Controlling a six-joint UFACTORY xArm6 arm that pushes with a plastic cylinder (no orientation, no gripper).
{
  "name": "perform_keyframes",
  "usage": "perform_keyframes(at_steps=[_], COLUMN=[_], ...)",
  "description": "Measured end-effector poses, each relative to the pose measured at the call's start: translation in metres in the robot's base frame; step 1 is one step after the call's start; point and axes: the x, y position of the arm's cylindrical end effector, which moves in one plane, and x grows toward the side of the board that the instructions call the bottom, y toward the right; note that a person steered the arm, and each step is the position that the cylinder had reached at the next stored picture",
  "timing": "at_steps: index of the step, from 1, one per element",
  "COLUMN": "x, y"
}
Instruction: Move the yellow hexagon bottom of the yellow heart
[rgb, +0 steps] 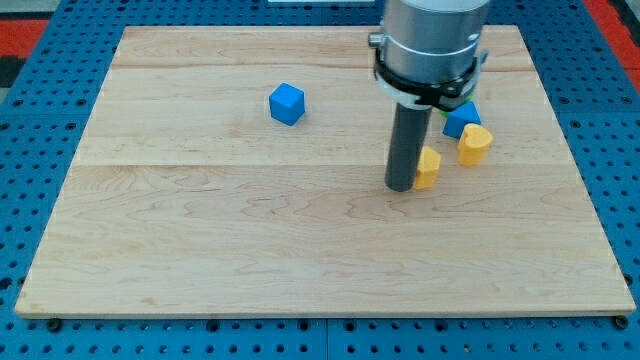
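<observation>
The yellow hexagon (428, 166) lies right of the desk's (250, 250) centre, touching my tip (401, 186) on the tip's right side. Wide bare wood lies toward the view's bottom and left. The yellow heart (474, 144) sits near, up-right, beside a blue block (460, 120). A blue cube (287, 103) stands well apart. The arm carries no fingers.

My tip (401, 187) down, rod upright

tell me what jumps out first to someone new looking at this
The dark rod at centre right, my tip pressed against the left side of the yellow hexagon. Just up and right sit the yellow heart and a blue block; a blue cube stands alone at upper left.
</observation>
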Motion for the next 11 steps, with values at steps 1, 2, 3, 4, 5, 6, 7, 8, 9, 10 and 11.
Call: perform_keyframes(at_steps=[1, 2, 3, 4, 5, 6, 7, 8, 9, 10, 11], x=[0.0, -0.011, -0.032, -0.032, -0.029, -0.017, -0.01, -0.009, -0.007, -0.001, 0.006], y=[-0.002, -0.029, -0.028, -0.007, -0.003, 0.001, 0.016, 0.025, 0.029, 0.041, 0.05])
